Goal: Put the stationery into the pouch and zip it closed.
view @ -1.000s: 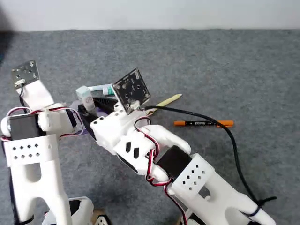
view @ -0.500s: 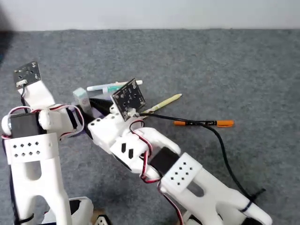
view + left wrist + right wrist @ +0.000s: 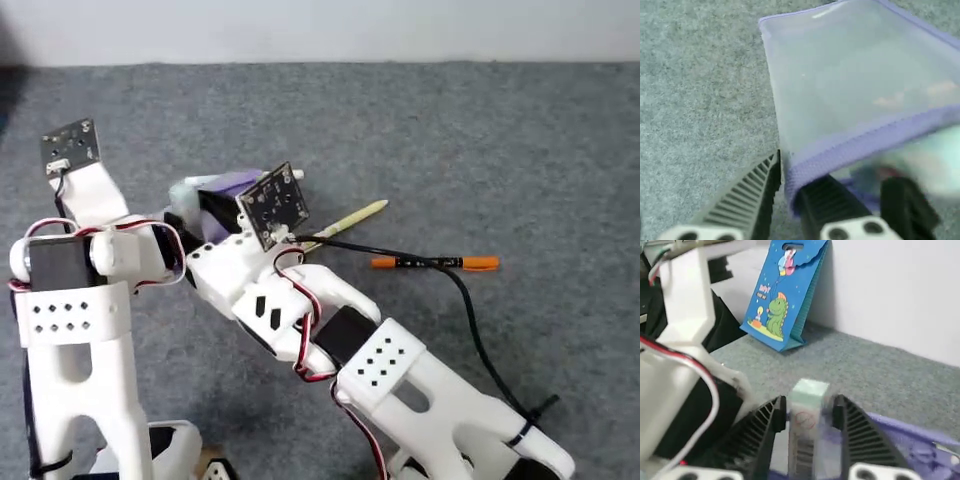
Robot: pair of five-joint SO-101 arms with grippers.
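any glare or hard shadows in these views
High view: soft, even light, only faint shadows on the grey mat. Left wrist view: a mild sheen on the pouch, no hard glare. Right wrist view: a bright white wall behind, and the eraser is evenly lit.

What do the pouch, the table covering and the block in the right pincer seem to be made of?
Pouch: thin translucent plastic film, slightly frosted, since blurred shapes show through; its purple edge trim looks woven. Table covering: grey felt or short-pile carpet, matte and fibrous. Block: pale green with a printed sleeve, probably a rubber eraser, though that is uncertain.
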